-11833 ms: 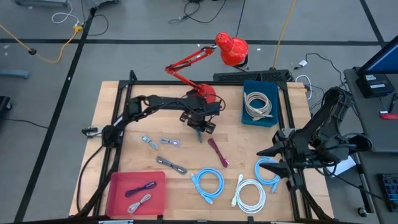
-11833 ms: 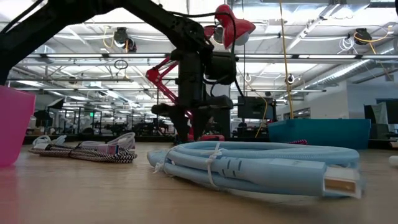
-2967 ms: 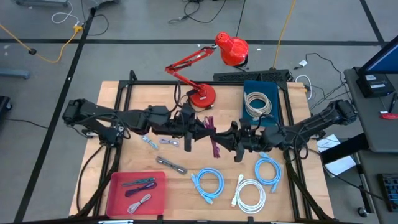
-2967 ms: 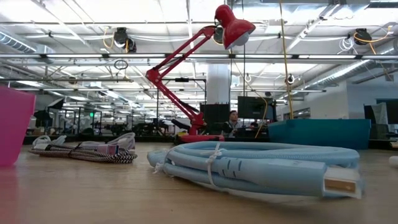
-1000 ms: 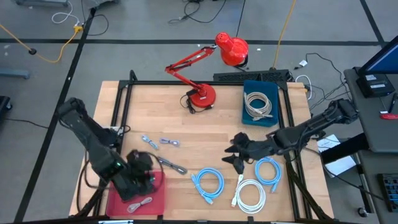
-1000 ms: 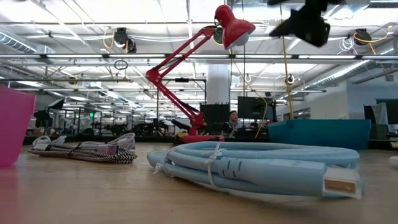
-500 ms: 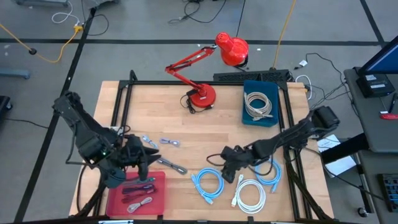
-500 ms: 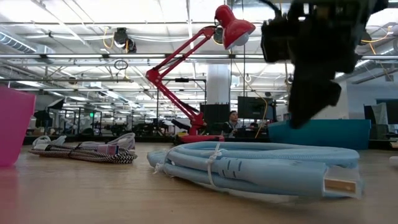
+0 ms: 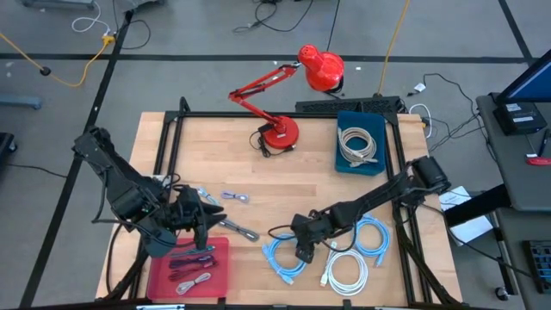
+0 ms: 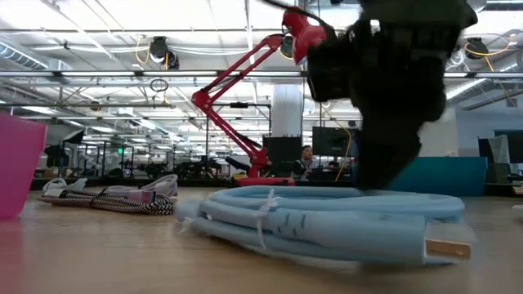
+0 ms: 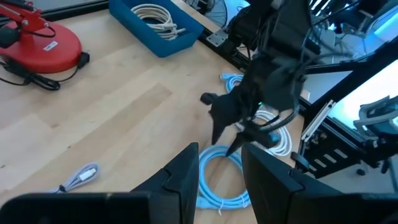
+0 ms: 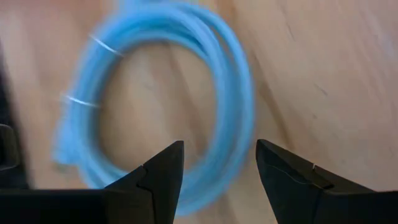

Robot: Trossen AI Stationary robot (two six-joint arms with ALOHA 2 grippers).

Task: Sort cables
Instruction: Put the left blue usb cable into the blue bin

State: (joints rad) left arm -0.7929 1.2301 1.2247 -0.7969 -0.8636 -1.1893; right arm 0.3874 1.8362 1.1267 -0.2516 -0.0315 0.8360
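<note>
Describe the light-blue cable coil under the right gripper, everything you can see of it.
The light-blue cable is a thick, smooth cord wound into a flat round coil, held by thin white ties, with a squarish connector at one end. It lies flat on the wooden table, near the front, left of a white coil. The right gripper is open, its fingers either side of the coil's rim; whether they touch it is unclear.

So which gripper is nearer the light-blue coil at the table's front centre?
Right. The right gripper is open just over the light-blue coil, at its rim. The left gripper, also open, is off by the red tray.
</note>
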